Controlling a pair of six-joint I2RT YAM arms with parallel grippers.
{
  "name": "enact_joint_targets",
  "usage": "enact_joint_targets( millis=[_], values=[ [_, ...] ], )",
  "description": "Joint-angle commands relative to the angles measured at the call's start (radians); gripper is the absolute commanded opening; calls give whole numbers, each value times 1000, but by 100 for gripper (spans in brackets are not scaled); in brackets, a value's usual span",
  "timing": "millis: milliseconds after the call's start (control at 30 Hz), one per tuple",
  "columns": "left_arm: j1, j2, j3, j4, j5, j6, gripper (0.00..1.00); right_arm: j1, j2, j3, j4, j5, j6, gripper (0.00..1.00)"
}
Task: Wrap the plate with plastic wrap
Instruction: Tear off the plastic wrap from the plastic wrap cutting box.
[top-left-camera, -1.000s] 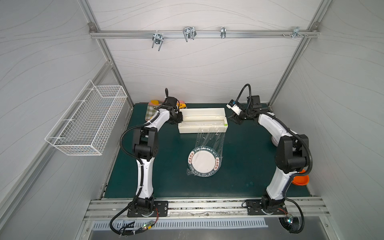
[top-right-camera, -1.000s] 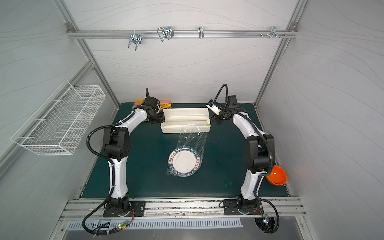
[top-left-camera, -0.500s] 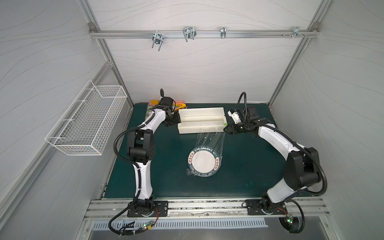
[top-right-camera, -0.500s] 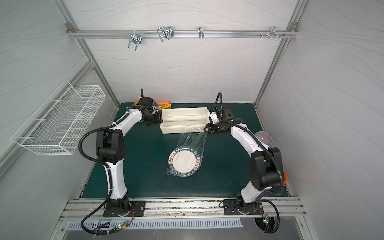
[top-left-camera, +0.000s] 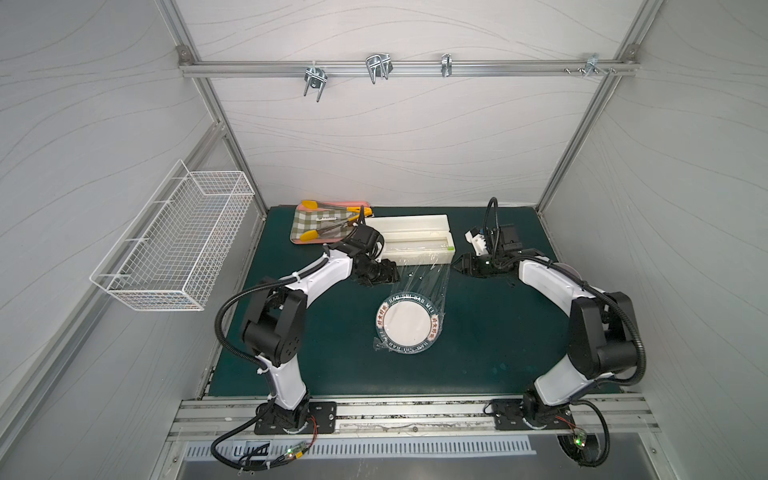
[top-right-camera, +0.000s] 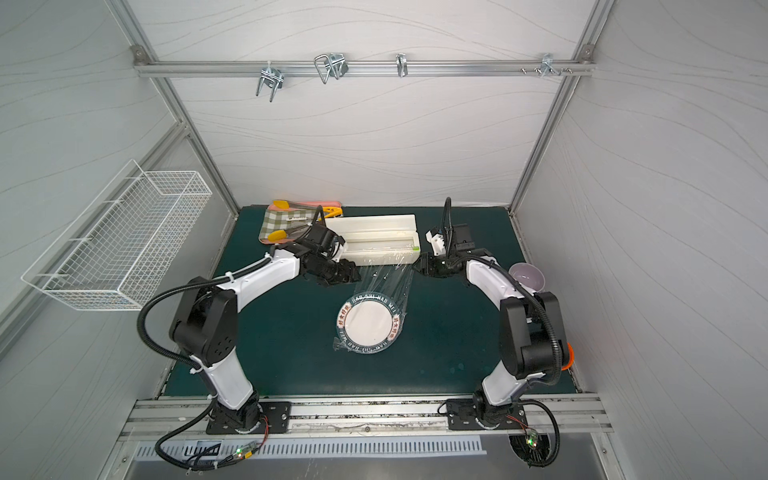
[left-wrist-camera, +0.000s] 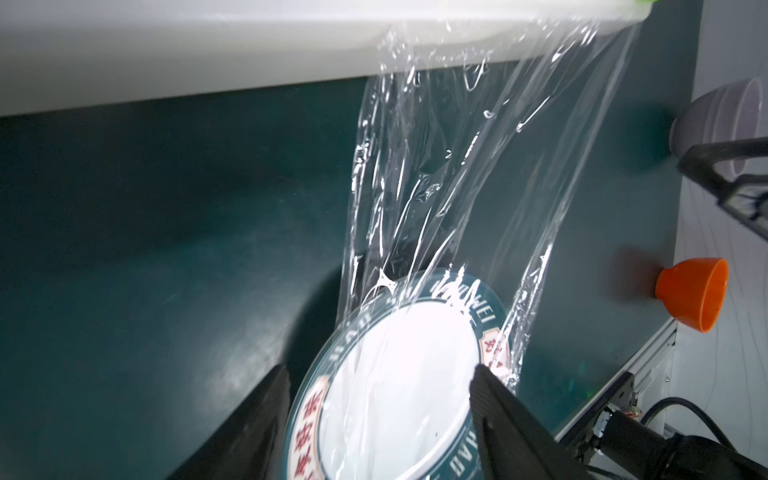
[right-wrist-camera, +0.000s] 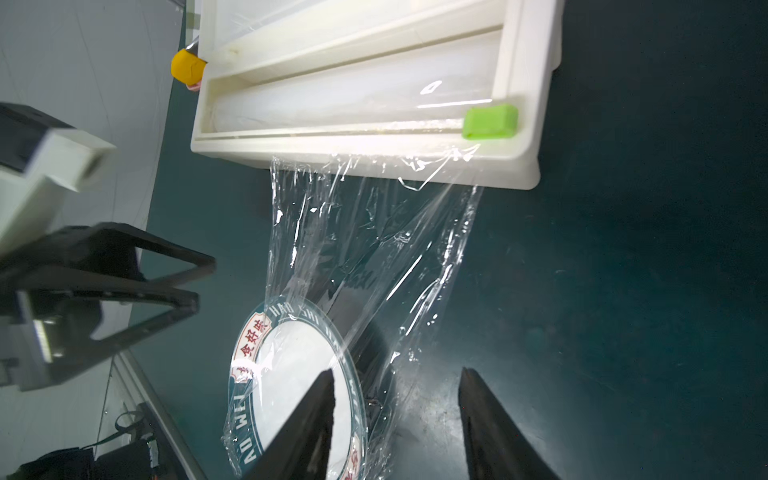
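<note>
Left wrist view: left gripper (left-wrist-camera: 380, 370) jaws stood apart, empty; right gripper (right-wrist-camera: 397, 371) likewise. Thin crinkled transparent film (left-wrist-camera: 449, 166) draped over round green-rimmed white plate (top-left-camera: 408, 324) on dark green mat (top-left-camera: 332, 374), apparently uncut from long white dispenser box (top-left-camera: 409, 249); tugging risked dragging plate.

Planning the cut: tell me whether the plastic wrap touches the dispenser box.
Touching. The right wrist view shows the plastic wrap running out over the dispenser box front lip, lying against it, then down onto the plate.

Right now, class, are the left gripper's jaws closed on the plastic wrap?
No, the left gripper has its jaws wide apart, pinching nothing.
</note>
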Motion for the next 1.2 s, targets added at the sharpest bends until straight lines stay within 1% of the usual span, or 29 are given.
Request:
enact_joint_targets(
  millis=[0,167,300,433,633,667,767,900,1033,1167],
  values=[
    [14,64,43,136,21,-19,70,-10,20,0,40,-40,25,50],
    [21,140,94,129,10,1,65,-16,25,3,52,-46,7,50],
    [61,164,72,207,90,-28,61,-19,38,13,57,-63,-11,50],
    [66,185,89,225,162,-16,54,-18,62,34,48,-64,-32,49],
    [65,213,94,235,194,-19,41,-29,110,89,45,-56,-47,49],
    [65,213,97,239,201,-22,38,-34,117,103,43,-50,-48,49],
    [65,205,98,255,219,-27,23,-52,153,164,38,-42,-43,49],
    [67,189,91,267,231,-35,0,-58,227,269,0,30,-51,49],
    [78,157,62,274,212,-38,0,-54,338,404,-69,61,-48,49],
    [91,142,58,243,200,-24,0,-41,426,494,-97,74,-64,48]
  ],
)
